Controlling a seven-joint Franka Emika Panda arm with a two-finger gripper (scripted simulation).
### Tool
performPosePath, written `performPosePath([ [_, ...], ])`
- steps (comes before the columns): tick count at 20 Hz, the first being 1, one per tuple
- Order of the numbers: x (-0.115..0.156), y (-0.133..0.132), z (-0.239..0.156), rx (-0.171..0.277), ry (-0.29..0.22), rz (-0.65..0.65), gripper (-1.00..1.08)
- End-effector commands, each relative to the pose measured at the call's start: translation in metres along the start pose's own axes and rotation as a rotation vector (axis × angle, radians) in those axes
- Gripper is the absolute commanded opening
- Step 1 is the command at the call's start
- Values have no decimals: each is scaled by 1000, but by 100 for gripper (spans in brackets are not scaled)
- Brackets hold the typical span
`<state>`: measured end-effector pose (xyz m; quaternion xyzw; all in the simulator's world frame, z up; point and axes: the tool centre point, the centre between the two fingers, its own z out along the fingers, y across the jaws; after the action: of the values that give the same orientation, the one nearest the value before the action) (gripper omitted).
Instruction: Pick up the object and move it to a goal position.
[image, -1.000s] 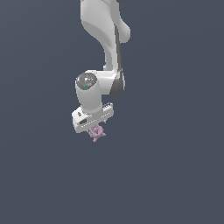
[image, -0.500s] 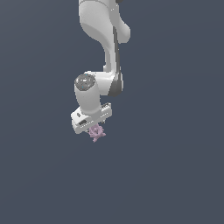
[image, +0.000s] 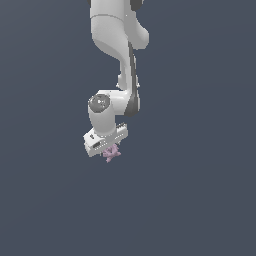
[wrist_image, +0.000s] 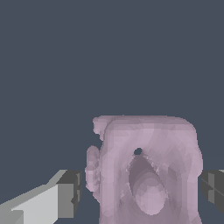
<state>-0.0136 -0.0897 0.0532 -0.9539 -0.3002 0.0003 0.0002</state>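
The object (image: 112, 154) is a small pale purple-pink knobbly lump that shows just under the white hand in the exterior view. My gripper (image: 108, 147) is right over it, with the fingers down around it. In the wrist view the object (wrist_image: 148, 170) fills the space between the two fingers. One grey fingertip (wrist_image: 70, 192) stands a narrow gap away from its side. The other fingertip (wrist_image: 213, 186) is at its opposite edge, partly cut off by the frame. The jaws stand wide apart on either side of the object, so the gripper (wrist_image: 141, 190) is open.
A plain dark grey-blue surface (image: 200, 200) lies all around. The white arm (image: 117, 40) reaches down from the top of the exterior view. Nothing else shows.
The hand has sunk slightly lower over the object. The object has stayed in place.
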Motion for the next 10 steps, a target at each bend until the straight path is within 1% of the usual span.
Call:
performPosePath([
  [1, 0, 0, 9, 0, 0, -1, 100],
  [5, 1, 1, 14, 0, 0, -1, 100],
  [6, 1, 1, 14, 0, 0, -1, -100],
  [10, 1, 1, 14, 0, 0, -1, -100],
])
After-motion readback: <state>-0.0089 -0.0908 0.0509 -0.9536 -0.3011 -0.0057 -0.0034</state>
